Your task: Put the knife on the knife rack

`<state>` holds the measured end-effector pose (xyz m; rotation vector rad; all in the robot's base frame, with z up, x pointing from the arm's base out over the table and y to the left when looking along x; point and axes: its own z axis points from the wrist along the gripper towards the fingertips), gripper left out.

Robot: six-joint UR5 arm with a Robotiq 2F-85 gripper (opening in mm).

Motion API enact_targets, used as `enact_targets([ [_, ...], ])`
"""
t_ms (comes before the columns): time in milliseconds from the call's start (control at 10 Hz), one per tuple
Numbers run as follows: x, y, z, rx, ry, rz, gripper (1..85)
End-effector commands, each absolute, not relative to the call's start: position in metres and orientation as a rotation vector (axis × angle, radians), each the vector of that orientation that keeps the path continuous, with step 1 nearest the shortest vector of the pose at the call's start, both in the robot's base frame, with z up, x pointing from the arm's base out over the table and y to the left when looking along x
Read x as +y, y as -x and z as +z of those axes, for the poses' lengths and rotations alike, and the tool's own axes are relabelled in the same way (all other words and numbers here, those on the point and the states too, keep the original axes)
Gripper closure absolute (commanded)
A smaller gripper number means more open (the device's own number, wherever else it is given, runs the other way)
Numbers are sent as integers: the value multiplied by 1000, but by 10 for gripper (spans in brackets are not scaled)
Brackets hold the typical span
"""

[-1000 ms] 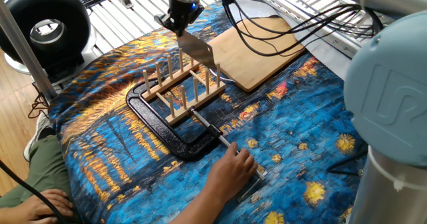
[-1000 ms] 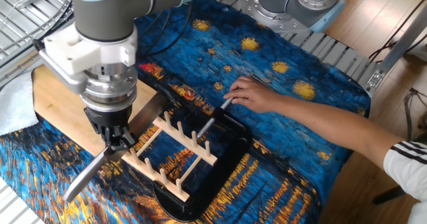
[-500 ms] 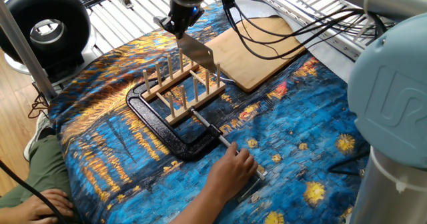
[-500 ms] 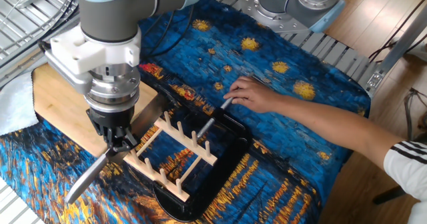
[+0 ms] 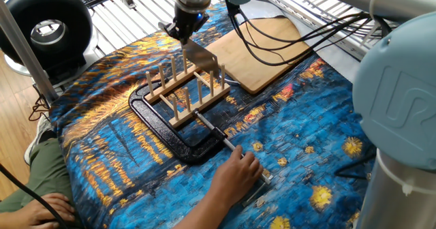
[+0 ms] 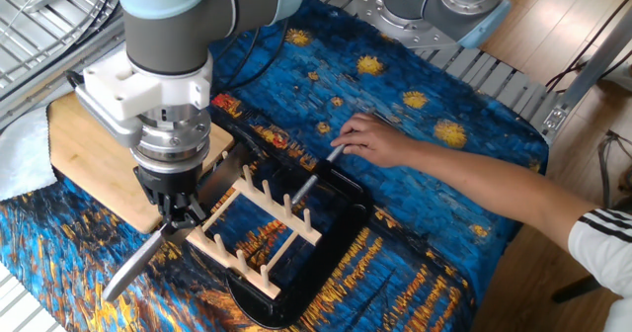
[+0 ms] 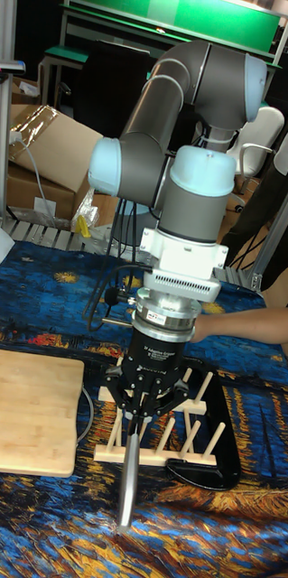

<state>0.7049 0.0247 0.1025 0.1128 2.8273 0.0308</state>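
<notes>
My gripper is shut on the middle of the knife. The knife's broad grey blade slants down from the fingers. It hangs over the side of the knife rack that faces the cutting board. The knife rack is light wood with upright pegs and sits inside a black clamp. The blade's lower end is level with the outer pegs. I cannot tell whether it touches them.
The black metal clamp surrounds the rack. A person's hand holds the clamp's steel rod. A bamboo cutting board lies beside the rack. A star-patterned blue cloth covers the table.
The gripper and knife have shifted a little lower. The person's hand and the clamp have stayed put.
</notes>
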Motion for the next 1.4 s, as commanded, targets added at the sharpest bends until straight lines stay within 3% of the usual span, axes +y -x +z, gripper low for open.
enact_targets([
  [0,24,-701,97,2836,-144,54,847],
  [800,25,-697,85,2851,-172,78,843],
  [1300,30,-695,83,2851,-156,132,640],
])
